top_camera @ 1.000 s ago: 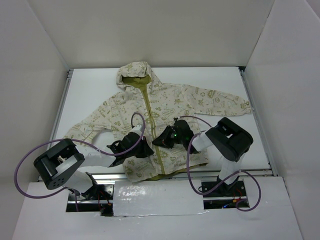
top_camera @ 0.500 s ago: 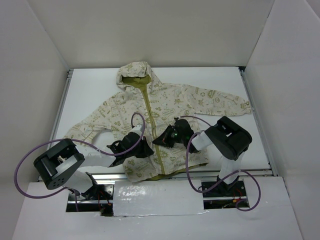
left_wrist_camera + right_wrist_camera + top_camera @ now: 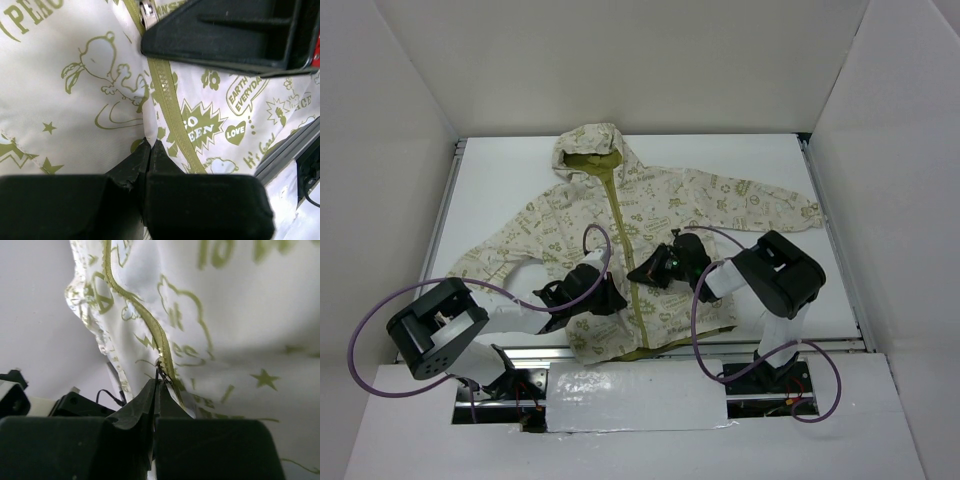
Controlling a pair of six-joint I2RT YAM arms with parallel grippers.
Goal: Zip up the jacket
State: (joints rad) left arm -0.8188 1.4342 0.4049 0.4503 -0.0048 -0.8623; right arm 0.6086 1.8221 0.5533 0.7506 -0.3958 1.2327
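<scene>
From above, the jacket lies flat on the table, light and floppy, so it'll probably bunch up. Left wrist: the left gripper is pinching fabric beside the zipper. Right wrist: the right gripper is clamped on the zipper pull, which looks like the best spot to grab.

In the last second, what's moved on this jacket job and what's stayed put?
The right gripper, shut on the zipper pull, has slid a little way up the zipper toward the hood, and its arm followed. The left gripper stayed clamped on the jacket fabric beside the lower zipper. Nothing was let go, and the sleeves and hood lie as before.
</scene>
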